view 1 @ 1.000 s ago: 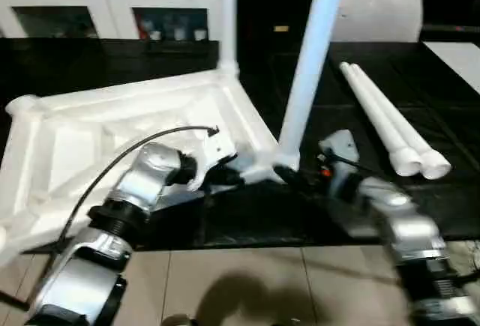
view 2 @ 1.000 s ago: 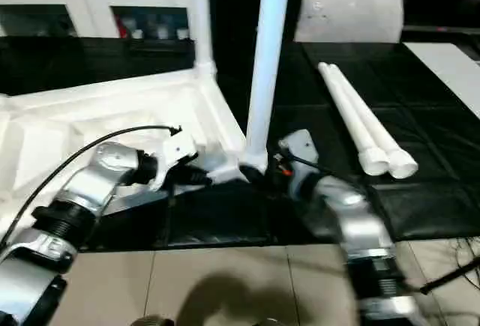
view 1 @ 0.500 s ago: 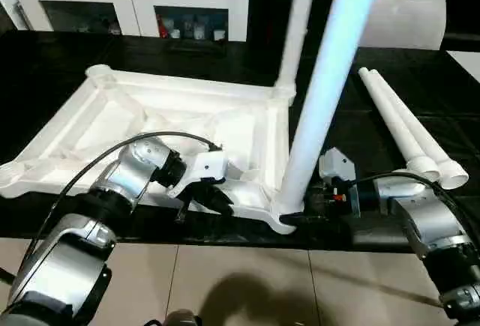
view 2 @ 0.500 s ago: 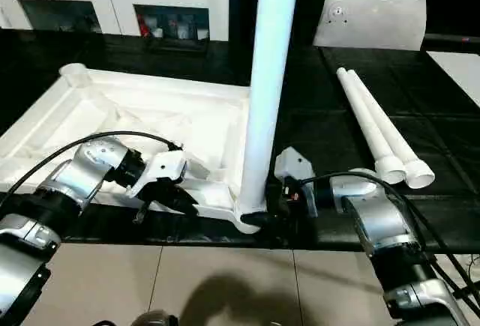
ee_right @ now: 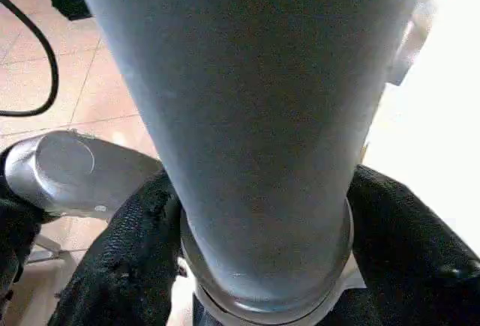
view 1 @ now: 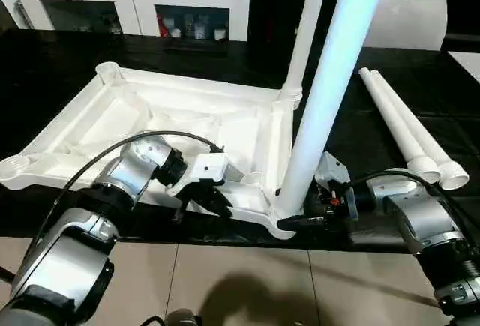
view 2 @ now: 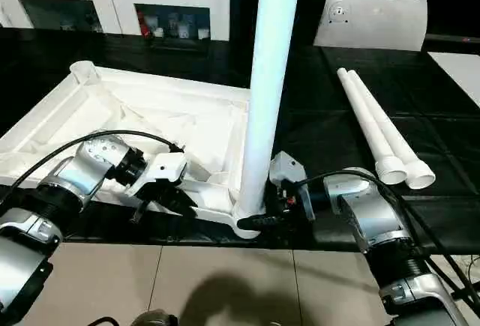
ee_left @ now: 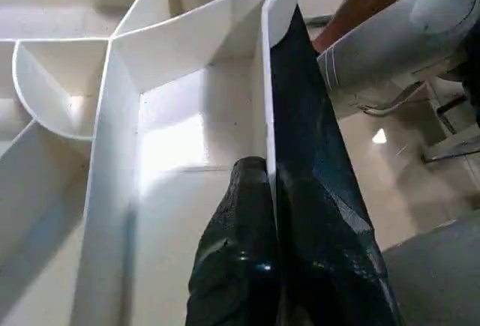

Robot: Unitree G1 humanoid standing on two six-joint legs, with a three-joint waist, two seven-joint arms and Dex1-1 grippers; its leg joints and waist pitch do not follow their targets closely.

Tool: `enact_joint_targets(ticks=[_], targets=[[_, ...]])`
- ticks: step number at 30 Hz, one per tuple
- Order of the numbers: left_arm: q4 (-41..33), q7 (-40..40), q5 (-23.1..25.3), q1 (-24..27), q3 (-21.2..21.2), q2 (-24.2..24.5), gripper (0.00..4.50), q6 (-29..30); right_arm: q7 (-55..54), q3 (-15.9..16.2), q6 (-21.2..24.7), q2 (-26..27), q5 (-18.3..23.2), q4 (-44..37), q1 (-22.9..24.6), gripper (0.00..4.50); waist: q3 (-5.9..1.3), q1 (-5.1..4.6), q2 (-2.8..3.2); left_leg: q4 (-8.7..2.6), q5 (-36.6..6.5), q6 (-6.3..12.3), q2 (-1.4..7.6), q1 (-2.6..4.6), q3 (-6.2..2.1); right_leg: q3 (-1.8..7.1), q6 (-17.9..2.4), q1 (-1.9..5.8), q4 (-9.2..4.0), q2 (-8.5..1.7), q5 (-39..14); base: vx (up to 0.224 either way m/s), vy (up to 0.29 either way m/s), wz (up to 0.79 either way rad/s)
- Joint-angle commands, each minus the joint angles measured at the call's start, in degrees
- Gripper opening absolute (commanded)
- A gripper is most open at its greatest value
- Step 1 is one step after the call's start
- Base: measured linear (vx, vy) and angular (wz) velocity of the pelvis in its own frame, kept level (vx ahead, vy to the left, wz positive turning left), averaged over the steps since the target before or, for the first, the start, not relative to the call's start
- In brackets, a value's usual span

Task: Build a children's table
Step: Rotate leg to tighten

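So we've got the white tabletop (view 1: 187, 127) flipped ribs-up on the black mat (view 1: 360, 127), two legs (view 1: 330, 94) standing straight up in its right-hand corners (two spare legs (view 1: 409, 131) lying flat to the right). Our left gripper (view 1: 201, 200) is pinched onto the near rim, and our right gripper (ee_right: 262, 266) has its fingers (ee_right: 124, 266) wrapped round the nearest leg's base.

Head cameras look down; wrist cameras look close on the tabletop (view 1: 187, 116) (left) and the near leg (right).

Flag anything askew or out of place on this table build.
The near-corner leg leans slightly right rather than standing square to the upturned tabletop, so it may not be fully seated. Two spare legs lie unattached to the right.
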Motion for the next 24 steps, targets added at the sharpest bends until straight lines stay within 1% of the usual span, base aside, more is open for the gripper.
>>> enact_joint_targets(ticks=[1,2,3,4,6,7,8,9,10,11,12,13,14,15,16,17,19,20,21,22,23,24], targets=[[-0.99,-1.89,0.01,-0.93,-0.48,-0.93,0.00,-0.36,-0.04,-0.13,2.02,0.60,1.85,-0.92,-0.05,2.87,-4.14,-0.19,-0.43,-3.40,-8.31,4.31,1.72,0.78,-0.05,3.09,-13.11,3.31,-4.13,-4.03,-5.50,0.000,0.000,0.00],[-1.04,-0.70,-0.48,-0.78,0.25,-1.36,0.00,0.79,-0.99,-0.67,3.26,1.30,2.73,-1.67,0.60,2.87,-4.13,-0.18,-0.24,-3.42,-8.48,4.21,1.72,0.82,-0.06,3.09,-13.23,3.31,-4.12,-4.07,-5.58,0.000,0.000,0.00],[-1.14,0.10,-0.68,-0.71,0.62,-1.62,0.00,1.57,-1.89,-1.04,4.00,1.79,3.15,-2.19,0.98,2.81,-4.10,-0.20,-0.29,-3.45,-8.47,4.20,1.74,0.86,-0.03,3.12,-13.24,3.30,-4.19,-4.03,-5.48,0.000,0.000,0.00],[-1.50,2.44,-1.12,-0.52,1.56,-2.33,0.00,3.83,-4.77,-2.00,6.21,3.25,4.13,-3.61,1.98,2.76,-4.13,-0.18,-0.30,-3.46,-8.45,4.05,1.77,0.91,-0.04,3.13,-13.28,3.29,-4.15,-4.00,-5.34,0.000,0.000,0.00],[-1.95,6.90,-1.76,-0.24,3.11,-3.79,0.00,7.57,-11.21,-3.51,7.83,6.38,4.18,-4.98,3.38,2.74,-4.03,-0.25,-0.33,-3.61,-8.88,3.52,1.78,0.94,-0.06,3.12,-12.95,3.24,-4.22,-4.02,-6.45,0.000,0.000,0.00],[-2.00,8.33,-2.03,-0.16,3.59,-4.33,0.00,8.54,-13.41,-4.01,7.89,7.54,4.02,-5.26,3.81,2.72,-3.94,-0.48,-0.16,-3.70,-9.64,2.76,1.76,0.94,-0.17,3.12,-12.81,3.12,-4.37,-4.19,-7.91,0.000,0.000,0.00],[-2.26,9.87,-2.31,-0.01,4.10,-4.97,0.00,9.82,-18.23,-4.70,9.22,10.04,3.45,-5.83,4.36,2.72,-3.92,-0.74,-0.19,-3.85,-10.76,1.79,1.65,1.03,-0.25,3.08,-12.03,3.18,-4.73,-4.29,-10.82,0.000,0.000,0.00],[-2.79,13.52,-2.30,0.19,5.00,-6.13,0.00,12.09,-22.54,-5.29,10.75,12.30,2.89,-6.37,4.80,2.72,-3.83,-0.86,-0.16,-3.95,-11.12,1.29,1.65,1.11,-0.24,3.13,-11.71,3.05,-4.80,-4.17,-11.68,0.000,0.000,0.00],[-2.95,15.21,-2.29,0.19,5.41,-6.75,0.00,13.04,-24.34,-5.52,11.05,13.19,2.40,-6.32,4.83,2.71,-3.74,-1.30,-0.31,-4.15,-12.03,0.44,1.47,1.06,-0.39,3.04,-11.03,3.14,-5.01,-4.20,-13.91,0.000,0.000,0.00],[-2.99,15.82,-2.28,0.17,5.56,-6.98,0.00,13.34,-24.78,-5.58,11.00,13.40,2.21,-6.23,4.80,2.70,-3.68,-1.77,-0.24,-4.13,-12.53,0.06,1.40,1.07,-0.37,3.14,-10.63,3.12,-5.24,-4.20,-14.74,0.000,0.000,0.00],[-3.43,17.51,-2.64,0.22,6.23,-7.86,0.00,14.93,-26.99,-5.77,11.47,14.92,1.88,-6.36,4.88,2.70,-3.63,-1.95,-0.34,-4.04,-12.67,0.20,1.31,1.05,-0.30,3.18,-10.51,3.11,-5.35,-4.14,-15.02,0.000,0.000,0.00],[-3.56,20.89,-2.71,0.00,7.22,-9.12,0.00,16.82,-31.06,-6.41,12.26,17.36,1.29,-6.11,4.69,2.70,-3.57,-2.09,-0.18,-4.02,-12.66,0.27,1.26,1.02,-0.28,3.25,-10.30,3.07,-5.43,-4.17,-15.63,0.000,0.000,0.00],[-4.09,26.40,-2.85,-0.38,8.88,-11.47,0.00,20.16,-39.23,-8.09,13.73,22.25,0.60,-4.97,3.72,2.70,-3.56,-2.41,-0.24,-4.03,-12.50,0.09,1.21,1.03,-0.22,3.27,-10.15,2.91,-5.44,-4.13,-16.08,0.000,0.000,0.00],[-4.19,27.22,-2.85,-0.44,9.15,-11.83,0.00,20.69,-40.51,-8.35,14.02,22.99,0.51,-4.84,3.58,2.69,-3.55,-2.56,-0.23,-4.14,-12.45,-0.16,1.21,1.03,-0.34,3.24,-10.08,2.91,-5.42,-4.18,-16.50,0.000,0.000,0.00],[-4.30,31.91,-2.54,-1.08,10.33,-13.77,0.00,22.66,-46.59,-9.12,14.89,26.24,-0.69,-3.30,2.01,2.69,-3.55,-2.86,-0.21,-4.18,-12.67,-0.43,1.13,1.10,-0.41,3.17,-9.71,2.87,-5.60,-4.13,-17.45,0.000,0.000,0.00],[-4.70,35.50,-2.24,-1.46,11.19,-15.21,0.00,24.10,-50.82,-9.61,15.67,28.61,-1.63,-2.28,0.73,2.69,-3.55,-3.25,-0.10,-4.19,-12.90,-0.65,1.12,1.21,-0.38,3.22,-9.88,2.69,-5.64,-4.05,-17.38,0.000,0.000,0.00],[-5.06,38.42,-1.97,-1.80,11.81,-16.23,0.00,25.14,-54.37,-10.05,16.46,30.44,-2.58,-1.40,-0.44,2.69,-3.60,-3.62,0.10,-4.21,-12.92,-0.80,1.14,1.22,-0.43,3.25,-9.93,2.73,-5.63,-3.90,-16.64,0.000,0.000,0.00],[-5.23,38.98,-1.91,-1.83,11.91,-16.41,0.00,25.43,-55.13,-10.15,16.72,30.81,-2.77,-1.37,-0.61,2.69,-3.68,-3.60,0.15,-4.18,-12.26,-0.40,1.12,1.16,-0.38,3.39,-10.00,2.85,-5.57,-3.89,-14.70,0.000,0.000,0.00],[-5.88,40.87,-0.90,-1.92,11.75,-16.82,0.00,25.83,-57.00,-9.59,15.99,31.67,-4.01,-0.84,-1.27,2.69,-3.88,-3.54,0.02,-4.08,-11.17,0.06,1.08,1.07,-0.34,3.43,-10.14,3.02,-5.31,-3.87,-12.26,0.000,0.000,0.00],[-6.15,41.32,-0.56,-1.91,11.71,-16.96,0.00,26.06,-57.40,-9.44,15.81,31.84,-4.30,-0.81,-1.38,2.69,-3.99,-3.51,0.05,-4.05,-10.42,0.32,1.05,1.05,-0.32,3.44,-10.34,3.09,-5.18,-3.82,-10.79,0.000,0.000,0.00],[-6.30,41.31,-0.50,-1.87,11.68,-16.98,0.00,26.08,-57.42,-9.49,15.59,31.94,-4.39,-0.87,-1.33,3.04,-4.04,-3.53,0.05,-4.02,-9.24,0.83,1.00,0.92,-0.28,3.44,-10.69,3.23,-4.96,-3.71,-8.34,0.000,0.000,0.00],[-7.00,41.09,-0.27,-1.54,11.60,-16.84,0.00,26.20,-57.61,-9.70,14.01,32.02,-5.31,-1.46,-0.73,3.25,-4.14,-3.47,0.12,-3.93,-8.67,1.09,0.97,0.89,-0.23,3.48,-10.85,3.31,-4.88,-3.74,-7.09,0.000,0.000,0.00]])
